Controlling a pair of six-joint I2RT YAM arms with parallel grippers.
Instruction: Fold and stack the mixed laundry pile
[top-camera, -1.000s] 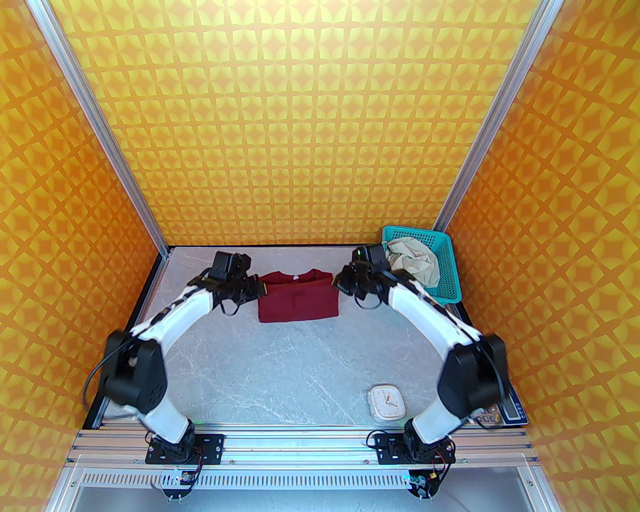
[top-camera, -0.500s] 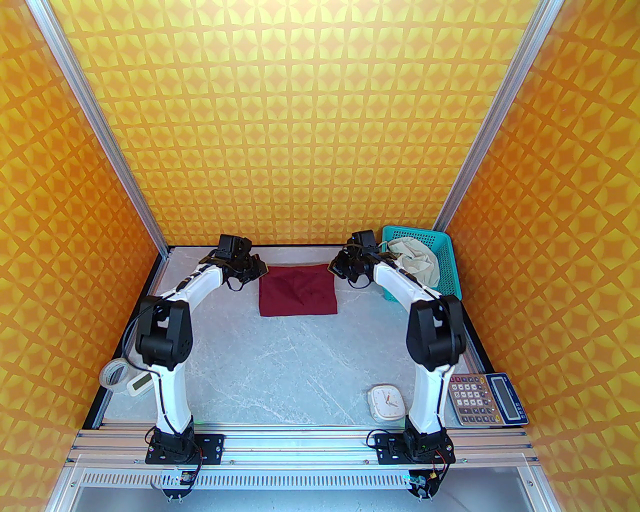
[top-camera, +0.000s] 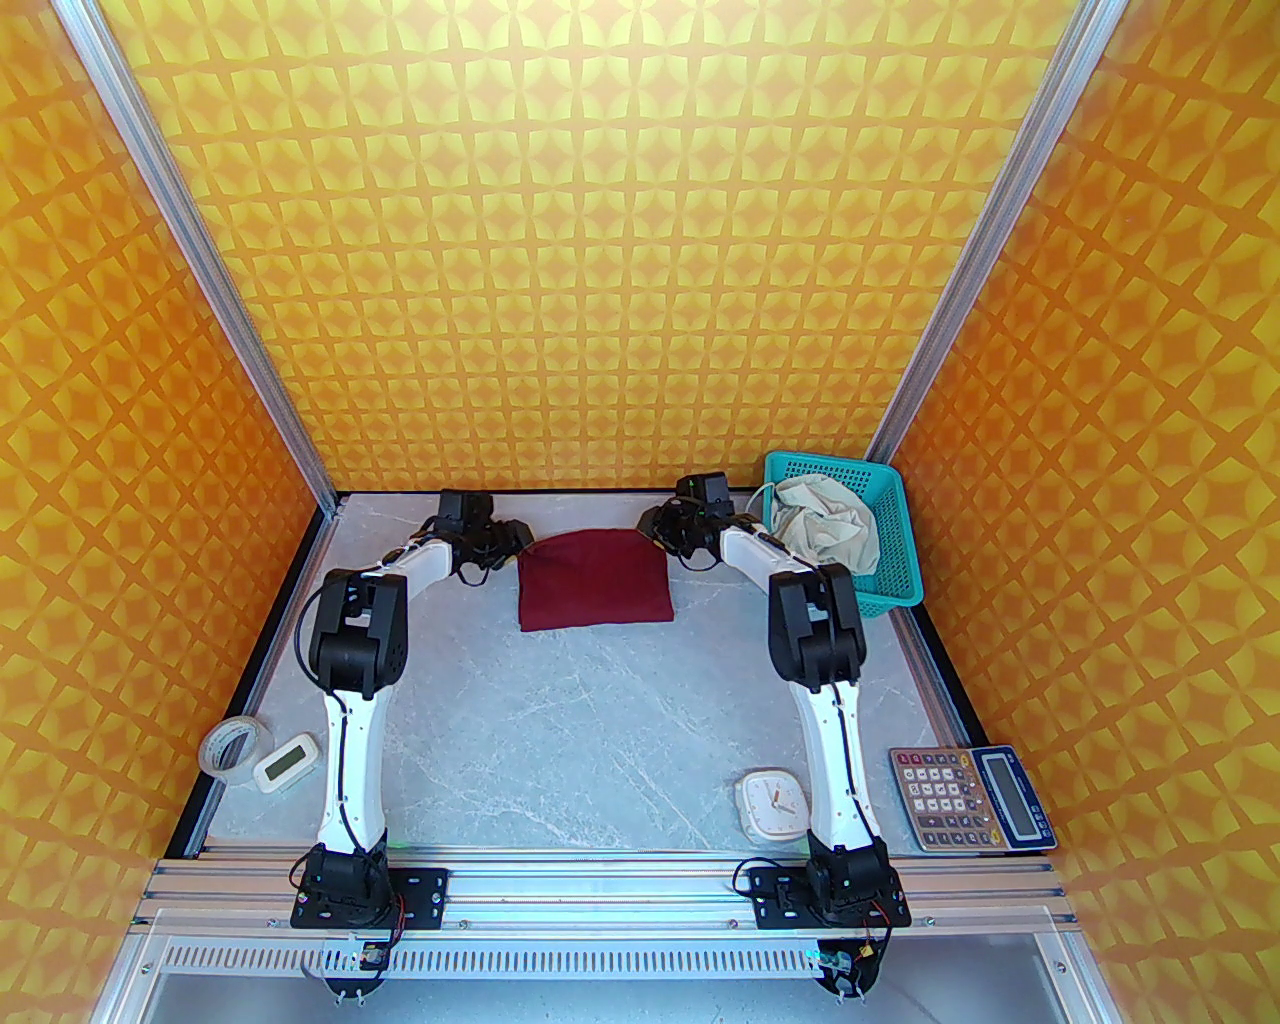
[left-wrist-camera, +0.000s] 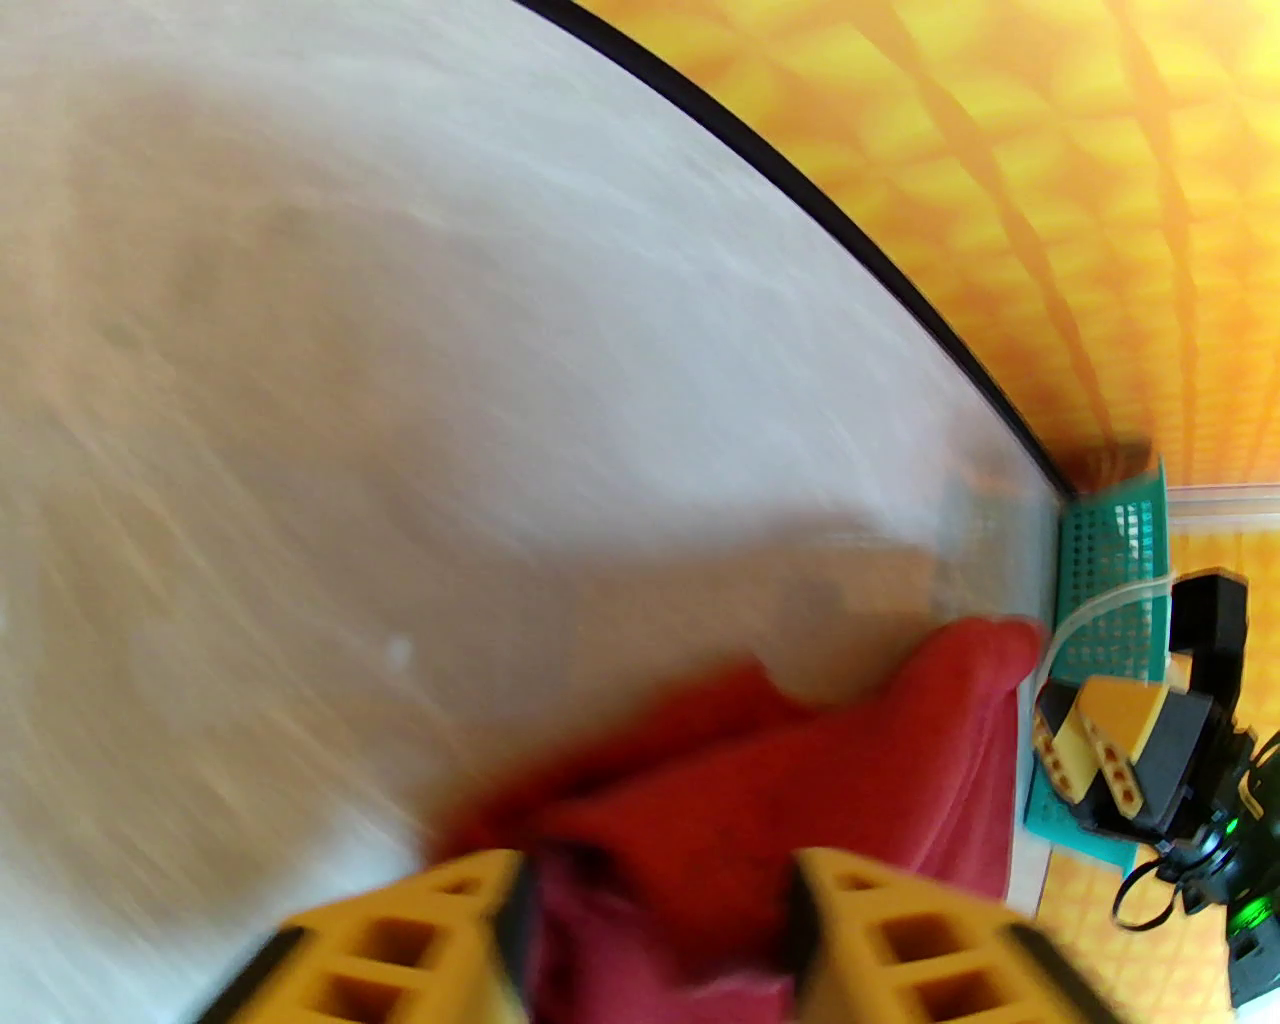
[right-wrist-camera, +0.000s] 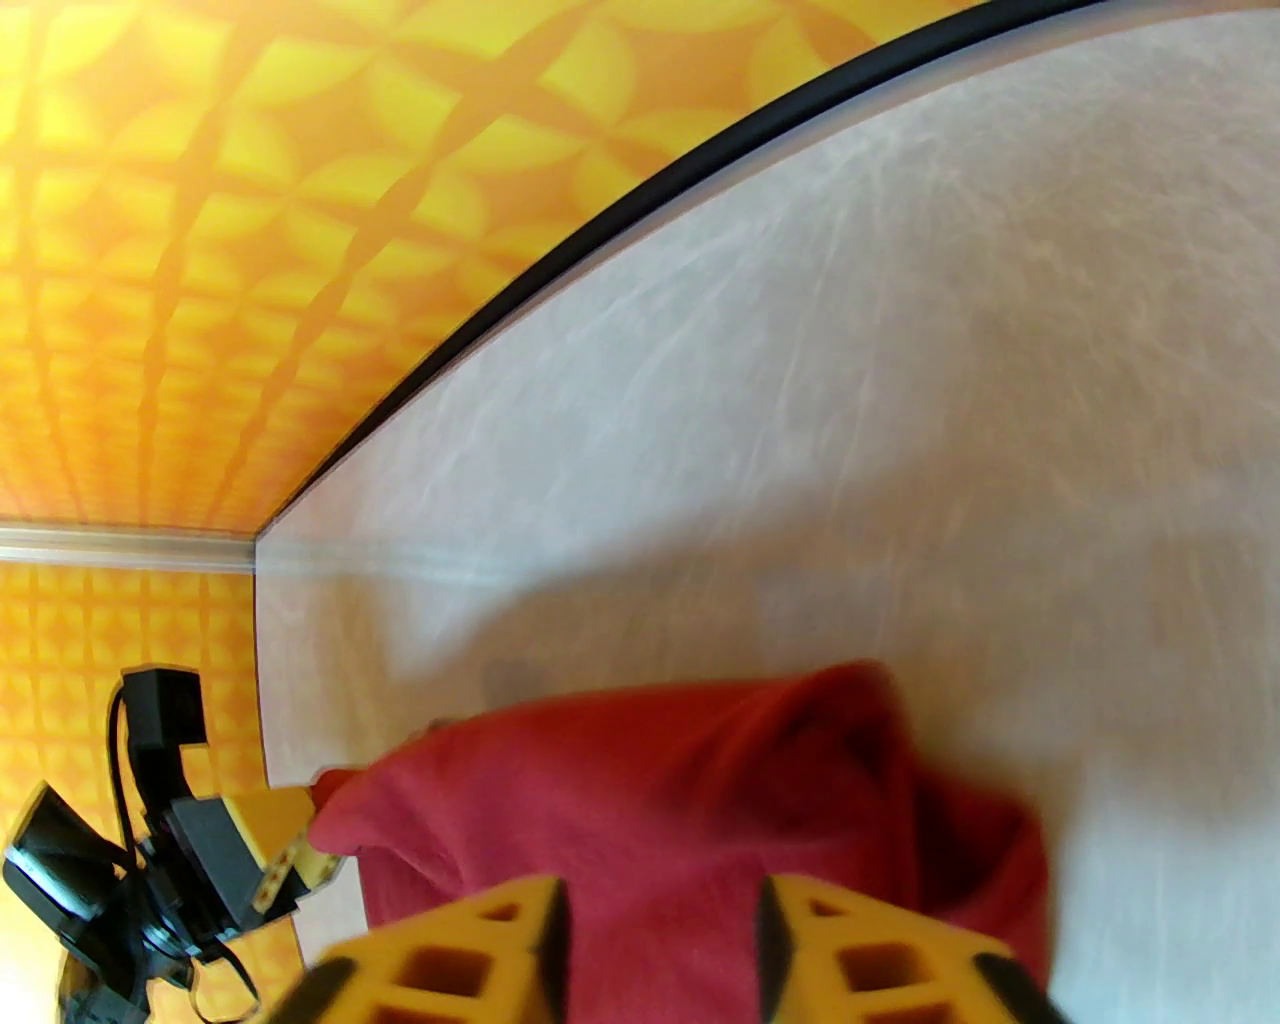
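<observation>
At far centre, maroon shirt (top-camera: 594, 582), folded rectangle

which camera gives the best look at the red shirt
Top external: the whole red shirt shows there, folded into a rectangle flat on the table, edges sharp. Both wrist views catch one end of it, close up and blurred, seen between their yellow fingers.

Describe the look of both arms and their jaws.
The left arm and right arm have white link shells and bulky black joint housings. Thin black cables loop beside the joints. The jaws are yellow-orange blocks with square cut-outs, lined black inside.
</observation>
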